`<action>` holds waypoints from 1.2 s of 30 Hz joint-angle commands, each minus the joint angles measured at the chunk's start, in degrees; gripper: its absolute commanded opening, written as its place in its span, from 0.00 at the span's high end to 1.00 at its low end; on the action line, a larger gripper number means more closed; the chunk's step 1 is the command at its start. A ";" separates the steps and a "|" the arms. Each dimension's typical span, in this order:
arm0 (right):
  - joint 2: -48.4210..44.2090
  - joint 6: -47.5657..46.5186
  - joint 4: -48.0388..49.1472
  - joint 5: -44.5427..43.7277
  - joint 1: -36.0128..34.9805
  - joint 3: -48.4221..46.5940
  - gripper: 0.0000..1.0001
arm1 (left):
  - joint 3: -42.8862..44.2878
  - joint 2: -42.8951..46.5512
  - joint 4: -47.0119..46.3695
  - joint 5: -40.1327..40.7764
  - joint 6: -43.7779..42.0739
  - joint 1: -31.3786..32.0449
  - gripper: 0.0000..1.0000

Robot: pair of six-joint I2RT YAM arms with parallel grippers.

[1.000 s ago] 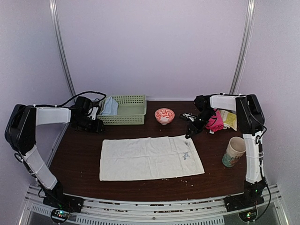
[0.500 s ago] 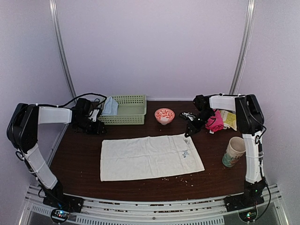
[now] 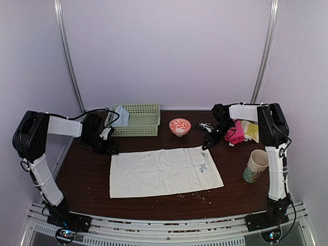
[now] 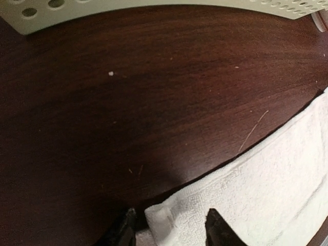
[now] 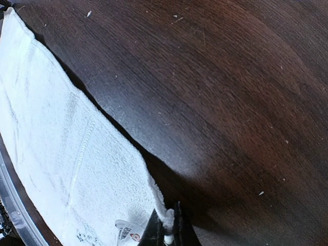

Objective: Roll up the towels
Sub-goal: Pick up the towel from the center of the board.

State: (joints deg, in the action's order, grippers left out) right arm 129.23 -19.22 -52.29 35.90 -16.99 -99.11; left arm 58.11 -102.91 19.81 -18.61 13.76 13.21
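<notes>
A white towel (image 3: 164, 171) lies spread flat on the dark wooden table (image 3: 82, 169). My left gripper (image 3: 108, 149) is open at the towel's far left corner; in the left wrist view the corner (image 4: 161, 218) lies between the two spread fingertips (image 4: 123, 233). My right gripper (image 3: 205, 146) is shut on the towel's far right corner; in the right wrist view the pinched hem (image 5: 168, 218) sits between the closed jaws, with the towel (image 5: 61, 148) stretching away and a small label (image 5: 125, 229) beside them.
A green basket (image 3: 137, 120) with a blue cloth (image 3: 121, 116) stands at the back left; its perforated wall shows in the left wrist view (image 4: 46, 13). A red patterned bowl (image 3: 180, 126), a pink cloth (image 3: 236, 133), a yellow packet (image 3: 250, 129) and a cup (image 3: 256, 165) sit right.
My left gripper has moved from beside the basket forward and right to the towel's far left corner. The right gripper has stayed at the far right corner.
</notes>
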 commanded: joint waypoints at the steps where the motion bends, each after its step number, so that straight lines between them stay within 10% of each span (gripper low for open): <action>1: -2.07 -0.20 -0.04 -1.72 0.13 0.63 0.96 | -0.76 -1.56 0.93 -2.45 -1.01 -0.50 0.57; 12: -2.67 -0.38 -0.07 -2.11 0.14 0.51 0.96 | 0.61 -2.08 -0.23 -3.87 -0.97 -0.53 1.00; 36: -12.00 -9.52 -1.21 7.68 5.75 2.73 0.99 | 1.94 12.54 -0.95 -5.85 -1.98 -0.47 1.00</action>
State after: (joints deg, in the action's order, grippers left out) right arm 121.27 -23.38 -51.86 40.56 -11.75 -99.18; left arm 61.12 -93.71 18.44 -21.50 12.69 13.17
